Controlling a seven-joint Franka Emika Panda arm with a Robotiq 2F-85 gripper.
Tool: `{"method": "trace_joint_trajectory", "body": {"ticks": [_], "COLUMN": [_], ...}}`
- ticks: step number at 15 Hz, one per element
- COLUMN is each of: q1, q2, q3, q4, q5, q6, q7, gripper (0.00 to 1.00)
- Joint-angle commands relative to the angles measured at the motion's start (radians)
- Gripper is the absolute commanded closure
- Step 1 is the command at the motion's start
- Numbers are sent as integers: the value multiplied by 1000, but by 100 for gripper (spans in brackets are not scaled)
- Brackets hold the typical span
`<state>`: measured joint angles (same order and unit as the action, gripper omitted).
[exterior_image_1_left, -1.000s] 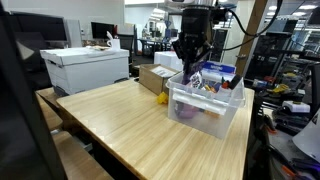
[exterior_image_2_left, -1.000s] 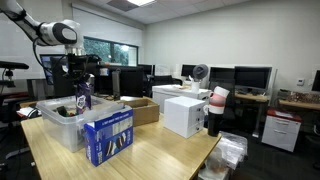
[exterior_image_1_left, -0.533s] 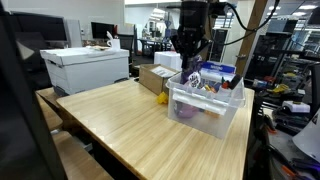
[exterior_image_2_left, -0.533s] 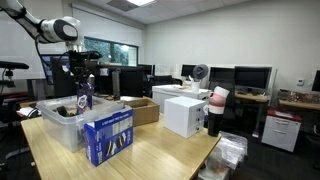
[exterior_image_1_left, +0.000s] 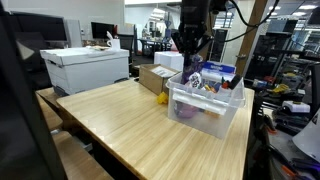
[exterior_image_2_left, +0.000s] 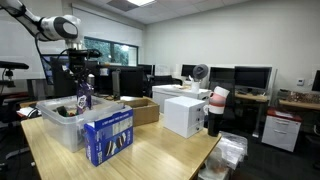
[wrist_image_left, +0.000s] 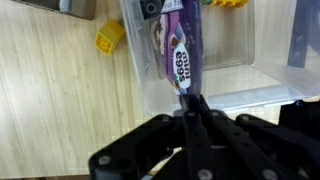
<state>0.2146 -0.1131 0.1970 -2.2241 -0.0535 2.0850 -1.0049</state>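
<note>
Your claw (wrist_image_left: 190, 100) has crept slightly upward over the last second, clamped tight on the top edge of the purple foil snack packet (wrist_image_left: 178, 55). So the packet is lifting, hanging down into the clear plastic bin (wrist_image_left: 260, 60) on the wooden desk (wrist_image_left: 60, 90). The arm points straight down.

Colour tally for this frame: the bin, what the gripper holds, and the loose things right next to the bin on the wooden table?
Clear: 1, bin
Purple: 1, packet in the shut gripper
Yellow: 1, block
Blue: 1, printed box
Brown: 1, cardboard box
Total: 5
</note>
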Motion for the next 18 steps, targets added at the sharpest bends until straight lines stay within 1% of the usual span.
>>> {"method": "trace_joint_trajectory", "body": {"ticks": [1, 3, 4, 9, 10, 12, 14, 18], "q1": [6, 4, 4, 3, 3, 3, 3, -9], "q2": [-6, 0, 3, 10, 13, 16, 20, 41], "q3": [0, -2, -2, -4, -4, -5, -6, -17], "q4": [-2, -4, -5, -7, -9, -19, -37, -76], "q5": [-20, -16, -14, -11, -11, -5, 2, -16], "q6": [-59, -88, -100, -118, -119, -102, -64, 129], "q7": [24, 22, 20, 16, 16, 11, 5, 21], "gripper": [67, 53, 42, 13, 4, 0, 0, 0]}}
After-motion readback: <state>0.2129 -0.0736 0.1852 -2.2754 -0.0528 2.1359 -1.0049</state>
